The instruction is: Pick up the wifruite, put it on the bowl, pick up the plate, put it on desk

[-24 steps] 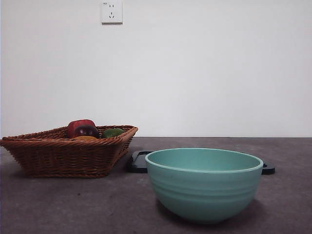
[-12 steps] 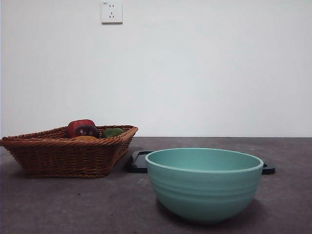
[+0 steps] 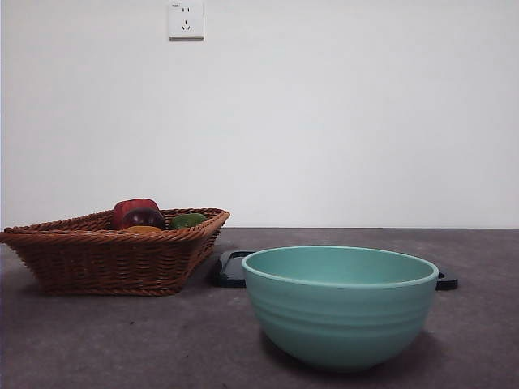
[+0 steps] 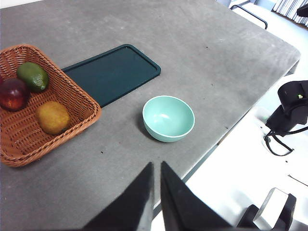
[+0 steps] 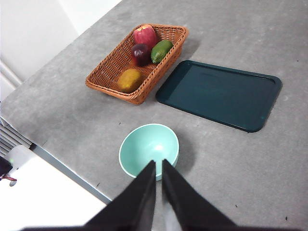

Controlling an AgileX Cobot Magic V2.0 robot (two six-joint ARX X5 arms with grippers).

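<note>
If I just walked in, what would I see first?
The big mint-green bowl stands empty at the front of the desk. Beside it, a brown basket holds an orange-brown fruit, a bright red one, a dark red one and a green one. A dark green tray lies flat behind the bowl.

Left gripper (image 4: 156, 168) and right gripper (image 5: 159, 166) hang high, jaws nearly together.

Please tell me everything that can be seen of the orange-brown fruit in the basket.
The wifruite is a roundish, slightly oval fruit with dull, finely rough orange-brown skin. It looks whole and lies in a corner of the brown wicker basket, resting on its woven bottom close to the wall, apart from the other fruits. From the front only its top shows. Neither claw is near it.
</note>
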